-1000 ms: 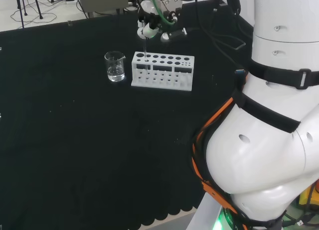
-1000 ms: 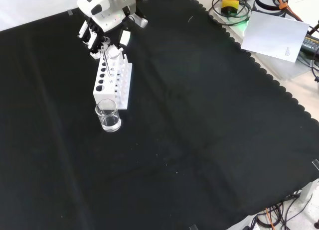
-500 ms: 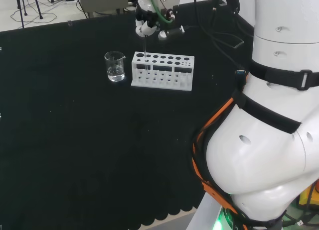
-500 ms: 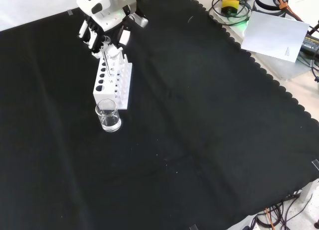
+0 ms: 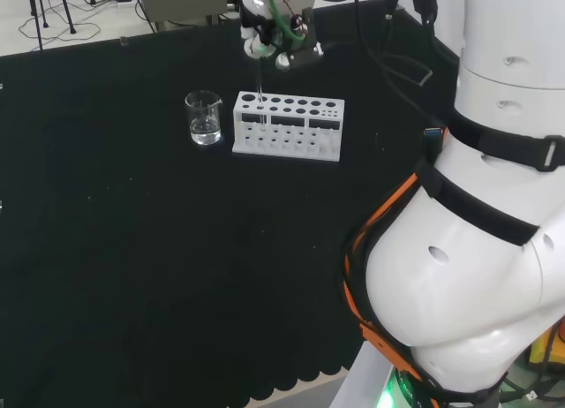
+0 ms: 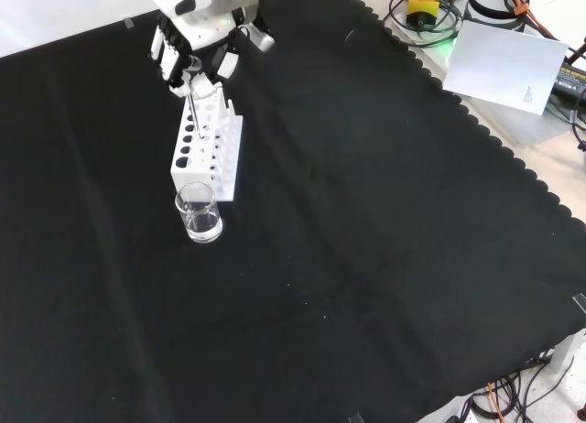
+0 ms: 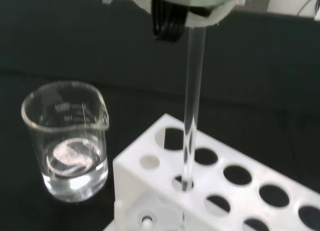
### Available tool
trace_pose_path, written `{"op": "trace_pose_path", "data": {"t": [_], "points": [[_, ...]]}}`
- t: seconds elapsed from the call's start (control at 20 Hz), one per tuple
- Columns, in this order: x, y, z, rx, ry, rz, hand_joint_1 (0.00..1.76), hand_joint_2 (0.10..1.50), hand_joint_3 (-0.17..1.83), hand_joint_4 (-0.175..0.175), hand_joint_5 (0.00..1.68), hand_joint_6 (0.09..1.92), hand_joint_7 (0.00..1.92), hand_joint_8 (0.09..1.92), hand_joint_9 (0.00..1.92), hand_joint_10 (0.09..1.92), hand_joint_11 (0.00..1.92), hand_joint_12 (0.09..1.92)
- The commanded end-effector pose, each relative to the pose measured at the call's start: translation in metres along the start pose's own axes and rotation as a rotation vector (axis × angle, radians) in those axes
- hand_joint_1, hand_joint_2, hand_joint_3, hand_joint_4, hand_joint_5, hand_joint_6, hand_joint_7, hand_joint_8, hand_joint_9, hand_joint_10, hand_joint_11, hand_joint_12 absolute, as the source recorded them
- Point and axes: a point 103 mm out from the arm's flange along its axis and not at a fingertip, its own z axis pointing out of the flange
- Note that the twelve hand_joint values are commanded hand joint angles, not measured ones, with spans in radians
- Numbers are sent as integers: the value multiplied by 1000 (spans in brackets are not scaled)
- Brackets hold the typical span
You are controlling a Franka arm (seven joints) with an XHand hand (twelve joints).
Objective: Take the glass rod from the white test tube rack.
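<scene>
Hand (image 6: 188,40) is pinching the top of the rod (image 7: 192,108), fingers curled on it. Rod is clear, thin, straight, standing upright, its lower end sitting in a hole at the rack's (image 5: 288,125) end nearest the beaker (image 5: 204,118).

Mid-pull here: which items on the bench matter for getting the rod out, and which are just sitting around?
Part of the job:
glass rod, its lower end in a rack hole
white test tube rack
hand, above the rack

Just lying about:
beaker beside the rack, with a little clear liquid
white paper sheet off the cloth
</scene>
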Motion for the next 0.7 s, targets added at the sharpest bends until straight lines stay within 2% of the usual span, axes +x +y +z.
{"op": "trace_pose_path", "data": {"t": [0.05, 0.45, 0.7], "points": [[11, -5, -31, -58, 1, -13, 1291, 821, 515, -175, 1041, 731, 1141, 1132, 1567, 956, 1081, 964], [19, -22, -68, -128, 1, 11, 1307, 829, 406, -175, 1210, 378, 1210, 989, 1633, 792, 1136, 883], [21, -33, -84, -157, 8, 14, 1311, 823, 395, -175, 1259, 280, 1235, 944, 1668, 730, 1158, 870]]}}
